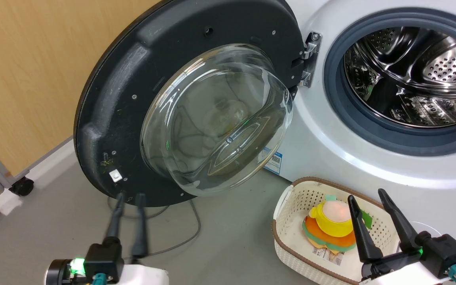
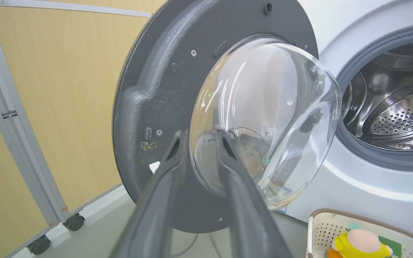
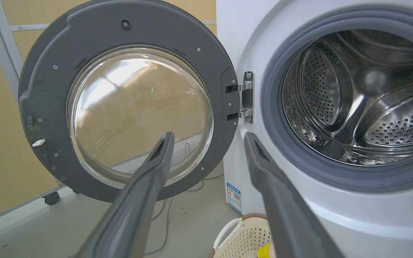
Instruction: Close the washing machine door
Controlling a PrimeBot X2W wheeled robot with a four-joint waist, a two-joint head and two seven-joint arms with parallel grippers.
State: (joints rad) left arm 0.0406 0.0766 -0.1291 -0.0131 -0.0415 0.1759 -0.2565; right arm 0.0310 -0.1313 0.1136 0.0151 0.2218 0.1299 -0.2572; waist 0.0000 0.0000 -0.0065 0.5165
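Observation:
The washing machine door point(image 1: 109, 99) stands swung wide open to the left on its metal hinge point(image 1: 311, 59), its clear glass bowl point(image 1: 216, 118) bulging toward me. The white washing machine point(image 1: 323, 150) shows its steel drum point(image 1: 418, 75) inside the grey gasket point(image 1: 335, 99). My left gripper point(image 1: 130, 196) is open with a narrow gap, its tips just at the door's lower rim beside a small white latch point(image 1: 115, 175); I cannot tell whether they touch. In the left wrist view that gripper point(image 2: 201, 132) points at the door's inner face point(image 2: 149, 89). My right gripper point(image 1: 366, 194) is open and empty over the basket, and in its own view point(image 3: 208, 134) it faces the hinge side.
A white basket point(image 1: 287, 206) with colourful toys sits on the floor against the machine's front. A grey cable point(image 1: 196, 225) loops on the floor under the door. A wood-panel partition on castors point(image 1: 22, 186) stands close behind the door at left.

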